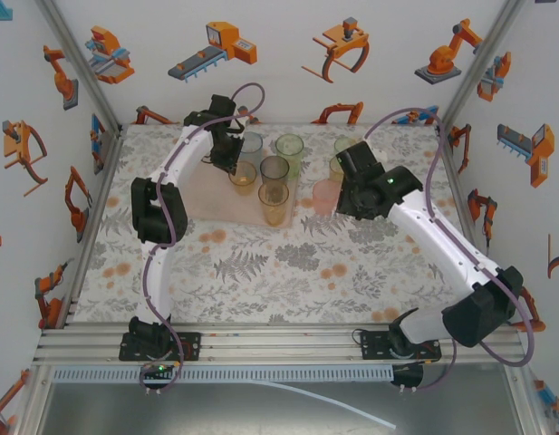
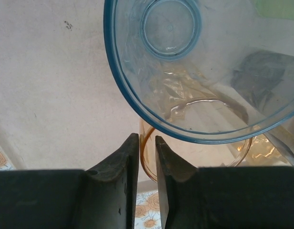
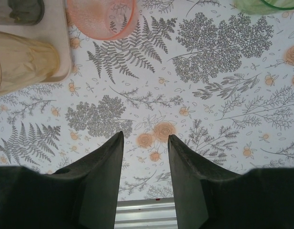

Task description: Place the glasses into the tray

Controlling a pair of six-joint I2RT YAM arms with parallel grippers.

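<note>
Walls (image 1: 288, 63) with robot pictures stood around a table (image 1: 279, 337) with a leafy cloth (image 1: 288, 272). From above, the tray (image 1: 205, 207) lay on the far left part, and standing up in it were a blue glass (image 1: 250, 145), an orange glass (image 1: 243, 177), a grey glass (image 1: 274, 169) and a yellow glass (image 1: 274, 207). A pink glass (image 1: 326, 195) stood on the cloth just beside the tray's right edge, with green glasses (image 1: 344, 143) a bit farther back. The left arm (image 1: 157, 213) reached over the tray, and the right arm (image 1: 433, 236) bent near the pink glass, so the right arm was the nearer one to it. From the left wrist, the left gripper (image 2: 147, 143) had its fingers close together with just a thin gap. The blue glass was right in front, mouth up, on the tray. The rim of the orange glass showed behind that gap, and I could not tell if the fingers pinched it or not. From the right wrist, the right gripper (image 3: 145, 138) hung over the cloth with its fingers partly apart and nothing between them. The pink glass lay ahead of the fingers and a little to the left, standing straight up, with the tray corner and yellow glass off to its left. I think the next job was to reach forward to the pink glass and carry it left into the tray.
</note>
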